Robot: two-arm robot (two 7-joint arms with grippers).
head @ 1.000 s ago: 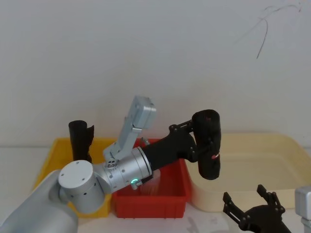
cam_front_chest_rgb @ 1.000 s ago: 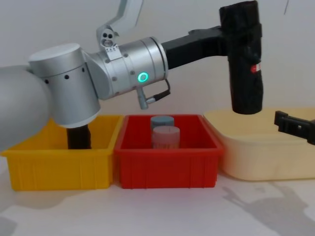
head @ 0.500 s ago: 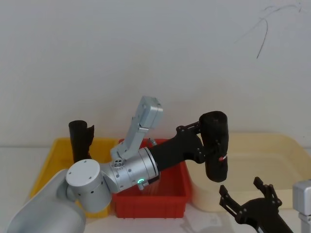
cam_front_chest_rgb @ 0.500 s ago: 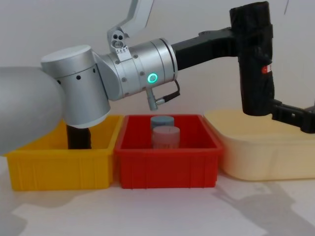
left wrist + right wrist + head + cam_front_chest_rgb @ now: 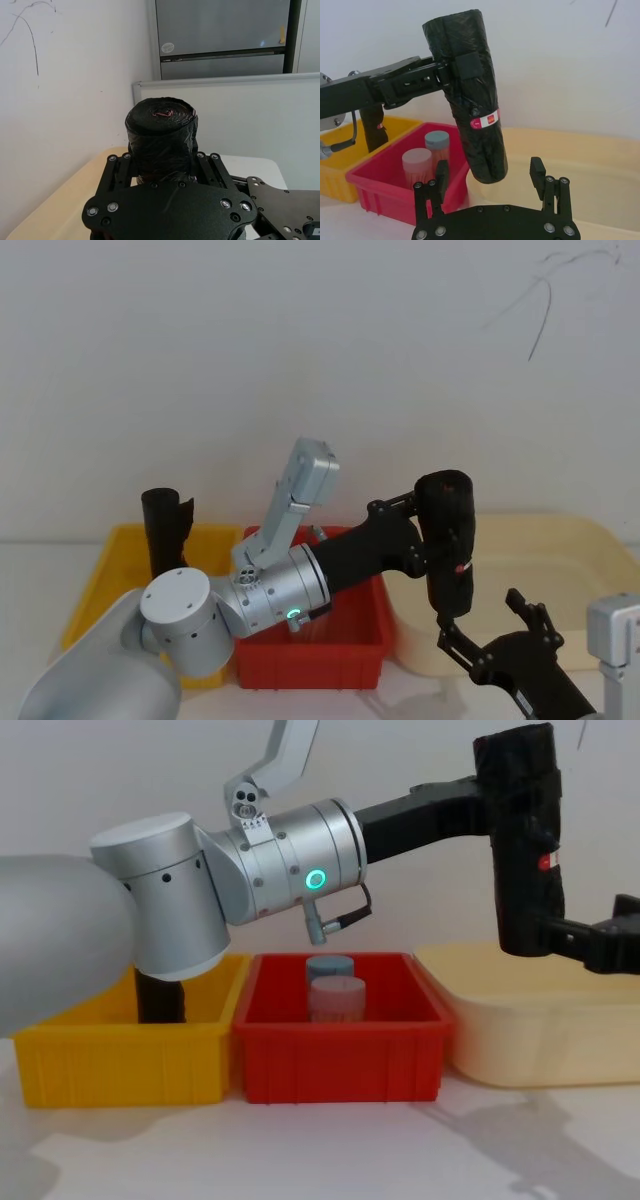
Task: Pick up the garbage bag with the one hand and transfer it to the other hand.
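Note:
The garbage bag (image 5: 450, 540), a tall black crinkled roll with a small red mark, hangs nearly upright in the air over the cream tub's left end. My left gripper (image 5: 432, 528) is shut on its upper half, reaching in from the left; in the chest view the left gripper (image 5: 500, 805) holds the garbage bag (image 5: 525, 850) high. My right gripper (image 5: 485, 628) is open just to the right of the bag's lower end. In the right wrist view the right gripper (image 5: 489, 170) has its fingers spread on either side of the lower end of the garbage bag (image 5: 470, 90). Contact cannot be told.
A yellow bin (image 5: 120, 1055) at the left holds a slimmer black roll (image 5: 165, 530). The red bin (image 5: 340, 1070) in the middle holds two capped cylinders (image 5: 335, 992). A cream tub (image 5: 540, 1035) lies at the right, under the bag.
My right gripper has risen from low at the front right up to the bag's lower end. The left arm carried the bag slightly rightward and now holds it nearly still.

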